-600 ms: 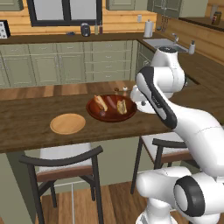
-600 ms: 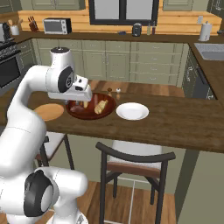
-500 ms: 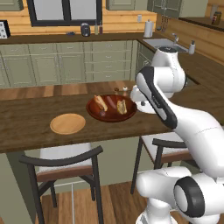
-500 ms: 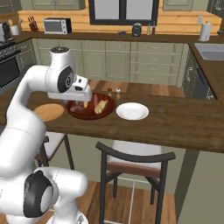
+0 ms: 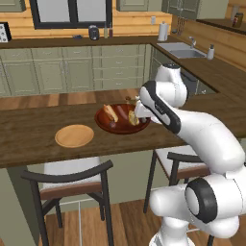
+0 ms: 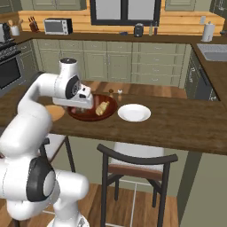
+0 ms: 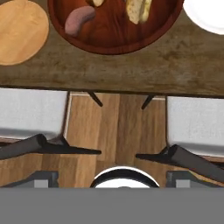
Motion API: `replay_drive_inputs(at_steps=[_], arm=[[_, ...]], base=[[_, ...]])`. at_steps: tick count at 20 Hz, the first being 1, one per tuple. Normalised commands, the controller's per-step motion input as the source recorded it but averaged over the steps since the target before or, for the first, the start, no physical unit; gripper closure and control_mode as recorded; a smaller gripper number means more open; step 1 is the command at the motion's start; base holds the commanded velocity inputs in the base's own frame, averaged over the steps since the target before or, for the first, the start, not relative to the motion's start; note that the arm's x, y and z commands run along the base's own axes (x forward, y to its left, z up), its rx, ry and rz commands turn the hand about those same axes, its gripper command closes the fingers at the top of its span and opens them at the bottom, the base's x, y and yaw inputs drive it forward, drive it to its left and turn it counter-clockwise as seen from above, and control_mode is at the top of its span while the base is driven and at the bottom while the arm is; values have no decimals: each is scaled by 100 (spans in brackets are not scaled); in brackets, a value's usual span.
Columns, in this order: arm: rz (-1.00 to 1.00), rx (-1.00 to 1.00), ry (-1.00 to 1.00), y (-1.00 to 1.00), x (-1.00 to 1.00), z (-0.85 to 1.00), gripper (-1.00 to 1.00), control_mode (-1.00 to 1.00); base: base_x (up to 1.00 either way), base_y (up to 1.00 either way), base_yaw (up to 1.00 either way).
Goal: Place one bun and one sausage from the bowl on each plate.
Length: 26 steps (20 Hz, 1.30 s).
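The reddish-brown bowl (image 5: 120,126) (image 6: 77,115) (image 7: 114,40) sits on the wooden counter between the plates. In the hand view it holds a purplish sausage (image 7: 78,19) and a pale bun (image 7: 139,8); a bun (image 6: 103,107) also shows from the right base. Left of the bowl lies the tan plate (image 5: 74,136) (image 7: 19,30), and to its right the white plate (image 6: 134,112) (image 7: 208,15). Both plates look bare. My gripper (image 5: 140,112) (image 6: 84,103) (image 7: 113,178) hovers open above the floor in front of the counter, short of the bowl, nothing between its fingers.
Two stools with grey seats (image 7: 30,113) (image 7: 197,122) stand under the counter's front edge (image 7: 113,83). Small shakers (image 6: 115,93) stand just behind the bowl. Cabinets, a sink and a far counter line the back of the kitchen.
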Motion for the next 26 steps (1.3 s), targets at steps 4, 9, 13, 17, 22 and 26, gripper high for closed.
replay_drive_inputs(at_steps=[4, 9, 13, 17, 22, 26], arm=[[0, 0, 17, -22, 95, -16, -100, -100], [-5, -2, -9, -21, 56, -35, -100, -100], [-14, -6, -3, 0, 72, -37, -100, -100], [-7, -7, -25, 12, 28, -39, -100, -100], [-2, -2, -5, 7, 38, -26, -100, -100], [0, 0, 3, 0, 64, -21, -100, -100]], base=[[0, 0, 0], [0, 0, 0], [0, 0, 0], [0, 0, 0], [0, 0, 0], [0, 0, 0]])
